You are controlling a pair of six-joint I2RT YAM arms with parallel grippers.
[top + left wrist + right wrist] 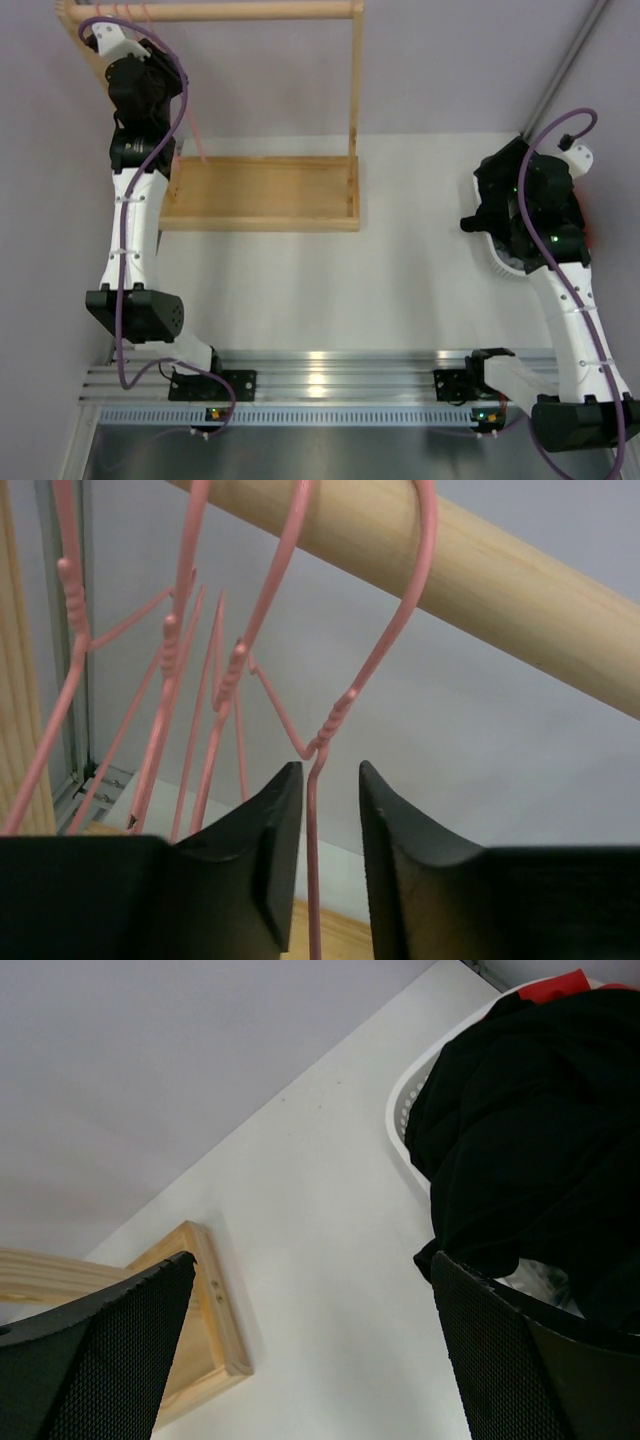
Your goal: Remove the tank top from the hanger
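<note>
Several bare pink wire hangers (170, 670) hang on the wooden rod (480, 570) of the rack, at the top left of the top view (125, 12). My left gripper (330, 770) is raised to the rod (250, 10). Its jaws stand slightly apart around the neck of the rightmost hanger (313, 860); the wire touches the left finger only. No garment shows on the hangers. A black garment (520, 1110) lies heaped in a white basket (405, 1100). My right gripper (312, 1256) is open and empty beside that basket (500, 268).
The rack's wooden base tray (260, 195) sits at the back left of the white table, with an upright post (354, 90) at its right end. Its corner shows in the right wrist view (200, 1330). Something red (555, 985) lies at the basket's far side.
</note>
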